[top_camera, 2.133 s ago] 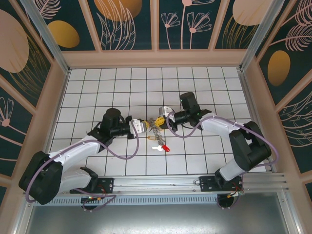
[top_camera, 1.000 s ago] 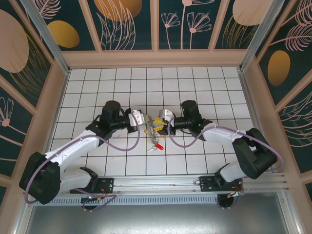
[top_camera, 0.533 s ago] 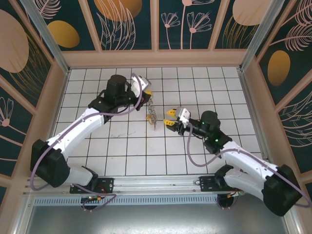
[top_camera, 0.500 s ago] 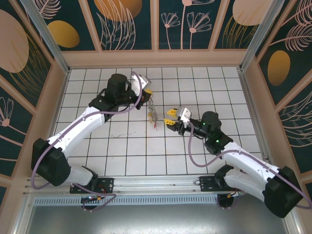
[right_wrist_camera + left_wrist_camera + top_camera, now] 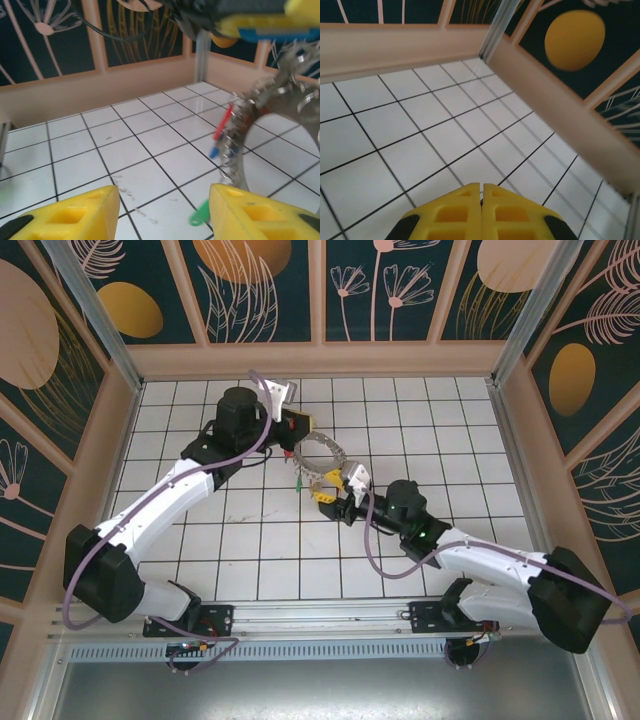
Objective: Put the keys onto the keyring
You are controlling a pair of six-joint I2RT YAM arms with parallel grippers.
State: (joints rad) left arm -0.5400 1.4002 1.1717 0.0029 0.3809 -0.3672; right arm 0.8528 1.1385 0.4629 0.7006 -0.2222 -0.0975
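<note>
Right wrist view: my right gripper [image 5: 162,200] spread, empty, just beside the keyring [image 5: 241,150], which dangles with red, blue and green keys [image 5: 222,122] from my pinched-shut left gripper [image 5: 297,423]; threading seemingly near done, next needs a steadying grasp.

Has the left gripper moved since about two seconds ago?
Yes. The left gripper has moved away from the near edge toward the back wall, taking the keyring with it.
</note>
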